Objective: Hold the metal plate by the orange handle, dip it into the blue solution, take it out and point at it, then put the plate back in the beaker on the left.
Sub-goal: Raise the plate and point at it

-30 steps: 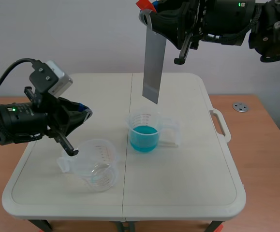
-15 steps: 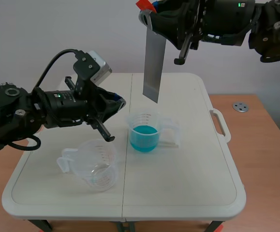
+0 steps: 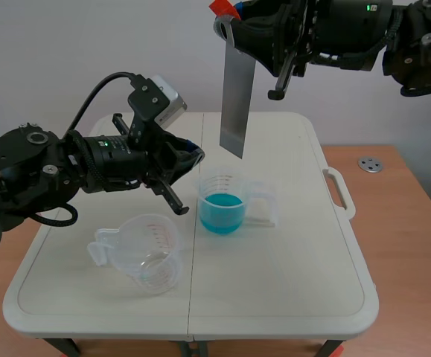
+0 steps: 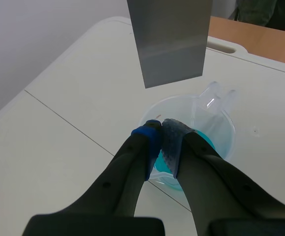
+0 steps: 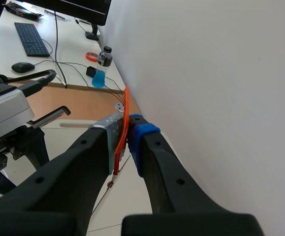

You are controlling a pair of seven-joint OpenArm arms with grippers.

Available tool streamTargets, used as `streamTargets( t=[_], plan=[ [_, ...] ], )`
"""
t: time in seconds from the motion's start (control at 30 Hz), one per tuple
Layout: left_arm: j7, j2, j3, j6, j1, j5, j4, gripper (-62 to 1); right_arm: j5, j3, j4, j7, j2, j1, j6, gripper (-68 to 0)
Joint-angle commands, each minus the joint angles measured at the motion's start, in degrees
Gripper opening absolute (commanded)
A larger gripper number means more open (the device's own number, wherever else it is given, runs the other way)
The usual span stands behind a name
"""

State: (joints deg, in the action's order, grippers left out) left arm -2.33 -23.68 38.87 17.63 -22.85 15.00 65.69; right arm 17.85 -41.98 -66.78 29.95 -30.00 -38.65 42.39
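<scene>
Right end effector (image 5: 126, 127) clamps the thin orange handle (image 5: 126, 105), surely the safest hold, so the probably stiff, light, slick flat grey metal plate (image 3: 237, 104) hangs above the clear beaker of blue solution (image 3: 222, 204), left end effector (image 4: 161, 129) pinched empty, pointing at it.

No word, brand or number is showing legibly anywhere. The empty beaker (image 3: 147, 253) is carrying red graduation markings (image 3: 154, 274) on its wall, too small to read; the blue-solution beaker (image 3: 222, 202) is bearing faint marks, equally unreadable.
</scene>
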Motion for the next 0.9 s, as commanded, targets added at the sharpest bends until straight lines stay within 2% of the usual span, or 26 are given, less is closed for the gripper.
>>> streamTargets(
  t=[0.0,0.1,0.2,0.4,0.7,0.8,0.87],
  plan=[
    [0.8,-0.3,-0.2,-0.3,-0.7,0.5,0.7,-56.5,1.3,0.0,-1.1,1.1,-0.1,-1.2,0.3,-66.2],
    [0.8,-0.8,-0.2,-0.3,-0.6,0.6,0.7,-56.5,1.3,0.0,-1.1,1.1,-0.1,-1.2,0.3,-66.2],
    [1.3,-2.6,-0.4,-0.3,0.0,2.1,1.0,-56.5,1.3,0.0,-1.1,1.1,-0.1,-1.2,0.3,-66.2],
    [2.2,-10.9,-4.3,-0.3,5.6,6.1,6.6,-56.4,1.3,0.0,-1.1,1.1,-0.1,-1.2,0.3,-66.2],
    [7.1,-26.6,-18.8,-0.3,23.0,12.3,14.9,-56.4,1.9,0.0,-1.2,1.1,-0.1,-1.2,0.3,-66.2],
    [8.6,-30.7,-24.7,-0.6,30.8,12.9,15.4,-56.4,1.9,0.0,-1.6,1.1,-0.1,-1.2,0.3,-66.2],
    [9.0,-32.7,-28.9,-2.2,36.3,13.1,15.4,-56.4,1.9,0.0,-2.0,1.1,-0.1,-1.2,0.3,-66.2]
  ],
)
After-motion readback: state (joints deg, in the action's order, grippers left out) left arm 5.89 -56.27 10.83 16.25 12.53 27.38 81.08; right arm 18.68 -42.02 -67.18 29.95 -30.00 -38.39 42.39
